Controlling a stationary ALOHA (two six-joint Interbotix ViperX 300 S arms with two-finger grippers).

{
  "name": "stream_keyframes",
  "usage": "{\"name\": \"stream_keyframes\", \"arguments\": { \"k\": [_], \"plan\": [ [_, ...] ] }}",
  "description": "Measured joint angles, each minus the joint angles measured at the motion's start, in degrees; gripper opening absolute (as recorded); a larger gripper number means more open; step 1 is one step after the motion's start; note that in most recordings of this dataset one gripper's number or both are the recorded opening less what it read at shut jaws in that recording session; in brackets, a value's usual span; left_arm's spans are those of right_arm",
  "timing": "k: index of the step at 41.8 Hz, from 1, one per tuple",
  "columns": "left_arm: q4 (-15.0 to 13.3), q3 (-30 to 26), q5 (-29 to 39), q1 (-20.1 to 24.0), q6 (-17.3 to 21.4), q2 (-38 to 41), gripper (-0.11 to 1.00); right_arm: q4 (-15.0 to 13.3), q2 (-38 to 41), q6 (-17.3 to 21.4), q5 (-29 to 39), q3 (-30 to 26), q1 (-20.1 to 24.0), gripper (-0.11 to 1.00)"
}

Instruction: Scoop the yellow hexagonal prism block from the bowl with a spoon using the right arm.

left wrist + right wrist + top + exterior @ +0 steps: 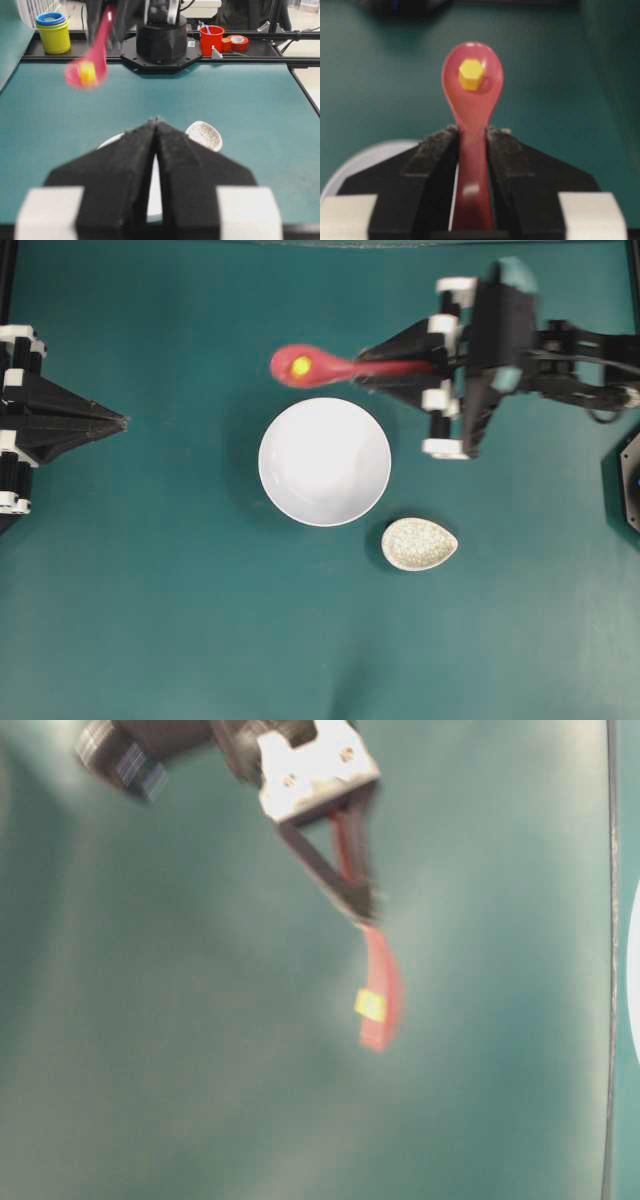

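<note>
From overhead, the left gripper (118, 421) rests with jaws together, holding nothing; the bowl (325, 462) sits beside a speckled dish (419, 544). The right gripper (368, 372) clamps the spoon (310, 366) handle, the yellow block (300, 366) in its scoop above the table. Only the left wrist view shows cups (53, 33) and tape (239, 42); no writing is readable

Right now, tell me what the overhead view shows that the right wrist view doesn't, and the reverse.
Only the overhead view shows the speckled spoon rest, the idle left gripper with fingers together, and the whole white bowl, nothing in it.

Only the right wrist view shows the block's hexagonal shape and the black fingers clamped on the handle.

Both show the right gripper holding the pink-red spoon with the yellow block in its scoop.
</note>
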Motion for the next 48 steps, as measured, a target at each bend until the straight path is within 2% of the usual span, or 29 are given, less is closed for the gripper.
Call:
{"name": "stream_keyframes", "arguments": {
  "k": [11,48],
  "plan": [
    [0.0,0.0,0.1,0.0,0.0,-0.2,-0.01,0.2,-5.4,0.9,-1.5,3.0,0.1,0.25],
    [0.4,0.0,0.0,0.1,0.1,-0.3,-0.01,1.3,-5.5,1.0,-0.8,3.0,0.1,0.25]
  ]
}}
